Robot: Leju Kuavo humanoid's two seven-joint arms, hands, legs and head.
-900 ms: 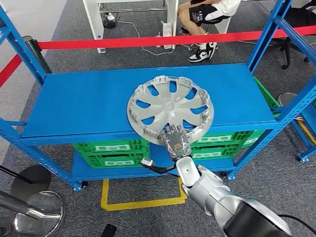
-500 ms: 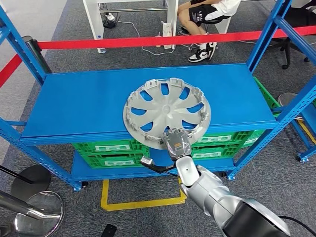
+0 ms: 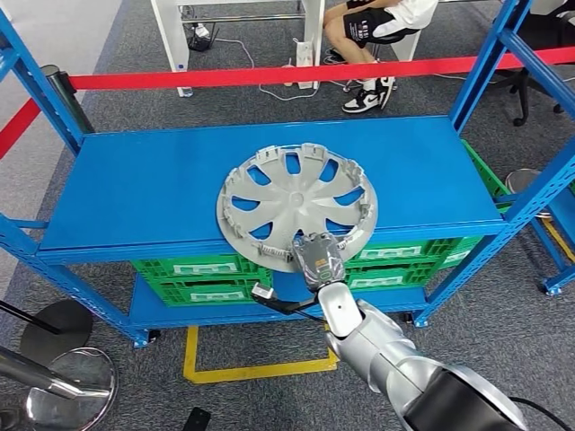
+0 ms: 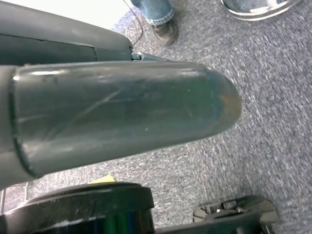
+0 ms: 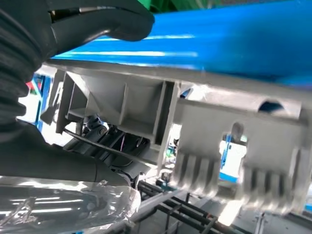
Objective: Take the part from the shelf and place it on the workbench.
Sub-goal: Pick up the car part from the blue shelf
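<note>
The part is a silver hubcap [image 3: 296, 202] lying on the top board of the blue shelf [image 3: 136, 189], its near rim jutting past the front edge. My right hand [image 3: 317, 259] grips that near rim from the front. The right wrist view has the grey clipped rim [image 5: 228, 126] between a dark finger [image 5: 103, 24] on one side and the thumb on the other. My left hand [image 4: 117, 112] hangs over grey carpet, a thick grey thumb across the picture; how its fingers lie is hidden.
Green crates [image 3: 203, 274] fill the lower shelf level. Blue uprights [image 3: 488, 63] stand at both shelf ends. A red barrier tape [image 3: 271, 74] runs behind, with a seated person [image 3: 369, 27] beyond it. Yellow floor marking [image 3: 258, 368] and a round stool base [image 3: 67, 386] lie near me.
The hubcap has slid to the left along the shelf front and turned a little, with my right hand holding its near rim and moving with it.
</note>
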